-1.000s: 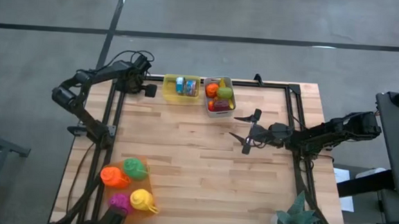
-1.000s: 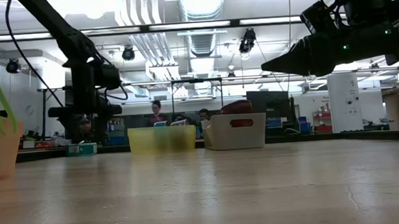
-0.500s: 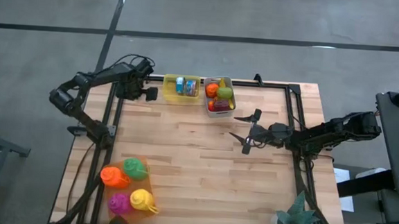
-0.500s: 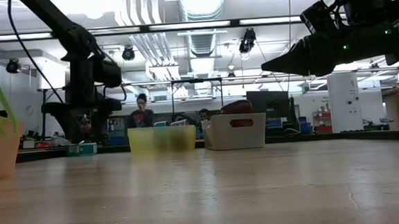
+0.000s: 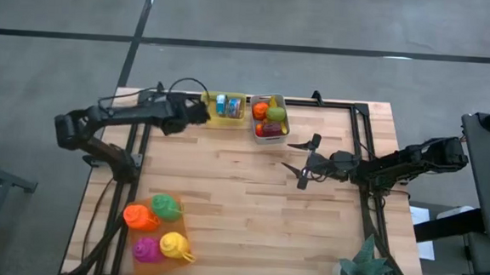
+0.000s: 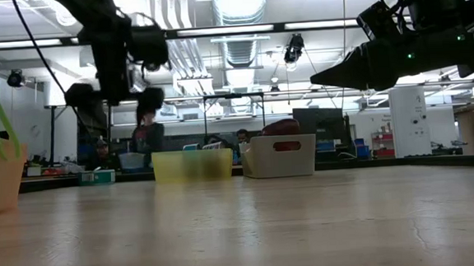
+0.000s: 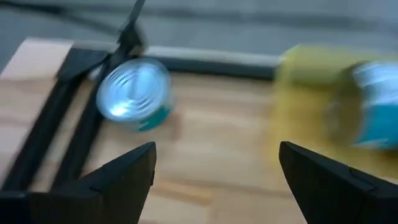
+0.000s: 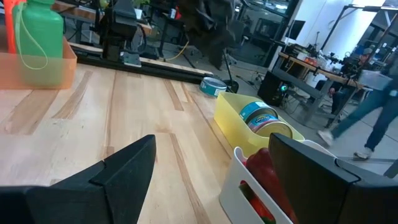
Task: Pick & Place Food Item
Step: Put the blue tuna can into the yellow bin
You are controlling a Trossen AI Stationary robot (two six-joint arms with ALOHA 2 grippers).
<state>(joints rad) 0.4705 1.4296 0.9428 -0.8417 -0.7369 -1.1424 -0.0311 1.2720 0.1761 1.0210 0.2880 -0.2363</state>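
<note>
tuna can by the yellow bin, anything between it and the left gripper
Nothing visible. The left gripper is open and looks straight at the tuna can, which stands upright on bare wood beside the yellow bin. Only the black table frame runs next to the can, not across the approach.

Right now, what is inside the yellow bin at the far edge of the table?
The yellow bin holds cans with teal labels; the right wrist view shows two, lying on their sides. What lies under them is covered. One more can lies outside, on the table beside the bin.
</note>
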